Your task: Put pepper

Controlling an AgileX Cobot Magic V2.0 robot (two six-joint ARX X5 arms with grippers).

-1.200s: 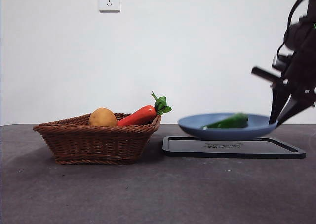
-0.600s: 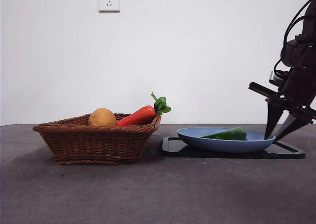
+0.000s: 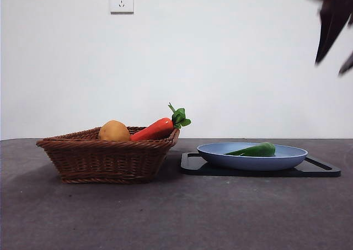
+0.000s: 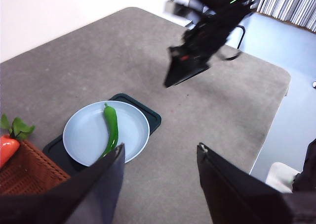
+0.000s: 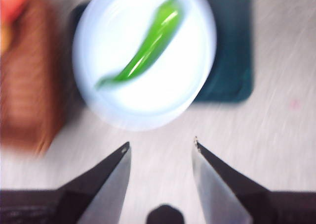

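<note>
The dark-green pepper lies on the blue plate, which rests on a black tray. It also shows on the plate in the left wrist view and, blurred, in the right wrist view. My right gripper is open and empty, high above the table beside the plate; it shows at the top right of the front view and in the left wrist view. My left gripper is open and empty, high above the table.
A wicker basket at the left holds an orange carrot with green leaves and a yellow-brown potato. A wall socket is on the back wall. The table's edge runs beyond the tray.
The plate, lifted and tilted a second ago, has settled flat on the tray. My right gripper has risen from beside the plate's rim to the top right corner.
</note>
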